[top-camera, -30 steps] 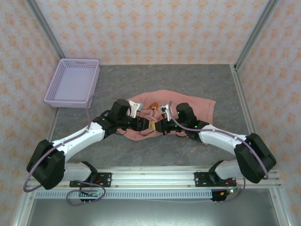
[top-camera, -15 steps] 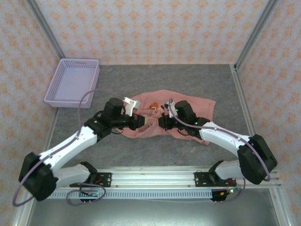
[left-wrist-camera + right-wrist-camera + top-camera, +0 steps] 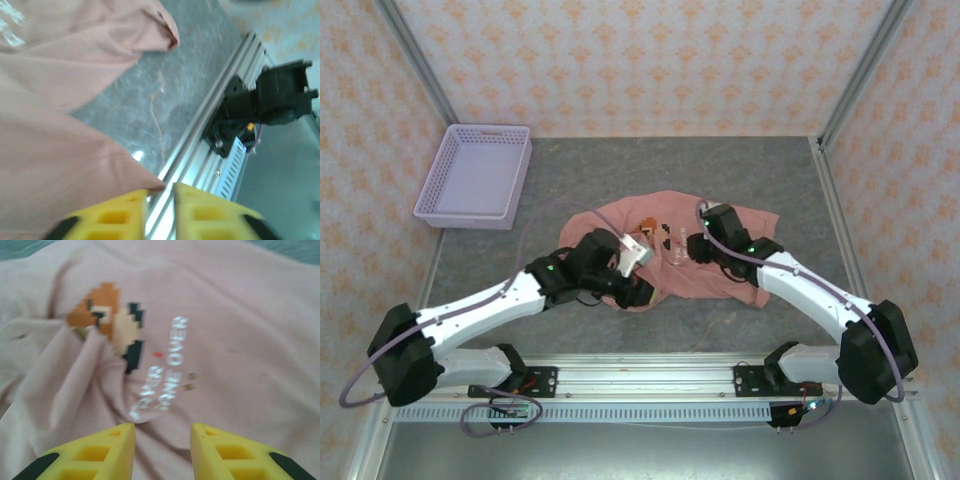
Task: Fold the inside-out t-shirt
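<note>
The salmon-pink t-shirt (image 3: 740, 235) lies rumpled in the middle of the grey table, its orange, brown and white blocky print (image 3: 660, 232) facing up. My left gripper (image 3: 642, 290) is at the shirt's near edge. In the left wrist view its yellow fingers (image 3: 120, 212) are nearly closed on a corner of the t-shirt (image 3: 75, 165), which hangs lifted over the table. My right gripper (image 3: 692, 250) hovers open just over the shirt. The right wrist view shows the print (image 3: 112, 322) and white lettering ahead of the right gripper (image 3: 162, 427), with nothing between its fingers.
A lilac plastic basket (image 3: 475, 175) stands at the back left of the table. The aluminium rail (image 3: 640, 375) with the arm bases runs along the near edge, close below the left gripper (image 3: 160, 189). Patterned walls enclose the table on three sides.
My left gripper has swung toward the near edge, drawing a fold of the shirt with it. My right gripper has pulled back to the right, off the shirt's middle.
</note>
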Available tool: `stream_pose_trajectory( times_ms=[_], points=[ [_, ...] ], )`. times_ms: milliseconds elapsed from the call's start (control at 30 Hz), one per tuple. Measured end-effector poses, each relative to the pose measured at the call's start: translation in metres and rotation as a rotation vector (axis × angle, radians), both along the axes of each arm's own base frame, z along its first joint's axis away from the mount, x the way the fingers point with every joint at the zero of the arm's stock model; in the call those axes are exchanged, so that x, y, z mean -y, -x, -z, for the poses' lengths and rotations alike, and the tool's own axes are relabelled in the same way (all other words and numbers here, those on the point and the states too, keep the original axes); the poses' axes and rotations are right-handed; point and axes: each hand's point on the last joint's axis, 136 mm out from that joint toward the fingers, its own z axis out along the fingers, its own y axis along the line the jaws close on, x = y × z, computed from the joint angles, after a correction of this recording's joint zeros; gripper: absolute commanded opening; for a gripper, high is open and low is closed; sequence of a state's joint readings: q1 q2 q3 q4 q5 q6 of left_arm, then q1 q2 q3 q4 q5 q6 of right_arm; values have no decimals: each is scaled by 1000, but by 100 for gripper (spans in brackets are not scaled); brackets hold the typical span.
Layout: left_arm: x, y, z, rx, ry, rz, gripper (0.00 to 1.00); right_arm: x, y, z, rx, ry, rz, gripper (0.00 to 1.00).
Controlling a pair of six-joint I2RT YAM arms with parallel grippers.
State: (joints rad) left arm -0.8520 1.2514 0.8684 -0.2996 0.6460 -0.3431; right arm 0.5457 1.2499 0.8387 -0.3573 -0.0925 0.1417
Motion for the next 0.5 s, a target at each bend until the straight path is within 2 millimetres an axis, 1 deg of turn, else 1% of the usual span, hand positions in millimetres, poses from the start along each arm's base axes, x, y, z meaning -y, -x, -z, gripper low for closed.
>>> stream_pose_trajectory(
  times_ms=[33,67,100,167,233,300,367,433,467,500],
  points=[
    [6,5,1,1,-17,34,46,7,-2,0,0,11,24,36],
    [10,9,0,7,-29,63,51,9,-2,1,-6,18,31,37],
    [10,11,-1,17,-37,82,53,10,-1,3,-15,22,34,38],
    [6,10,-5,49,-50,87,57,10,2,7,-34,21,34,40],
    [-6,-3,-11,79,-54,31,58,7,4,11,-54,10,27,43],
    [-30,-32,-17,96,-47,-114,61,3,7,15,-76,-8,20,44],
    [-71,-77,-15,99,-64,-349,69,2,6,20,-95,-13,27,49],
    [-116,-117,-5,100,-117,-578,75,6,0,28,-108,0,58,53],
    [-137,-135,2,98,-151,-679,78,12,-7,32,-117,5,89,53],
    [-154,-149,9,97,-184,-749,79,20,-17,36,-126,0,129,53]
  ],
)
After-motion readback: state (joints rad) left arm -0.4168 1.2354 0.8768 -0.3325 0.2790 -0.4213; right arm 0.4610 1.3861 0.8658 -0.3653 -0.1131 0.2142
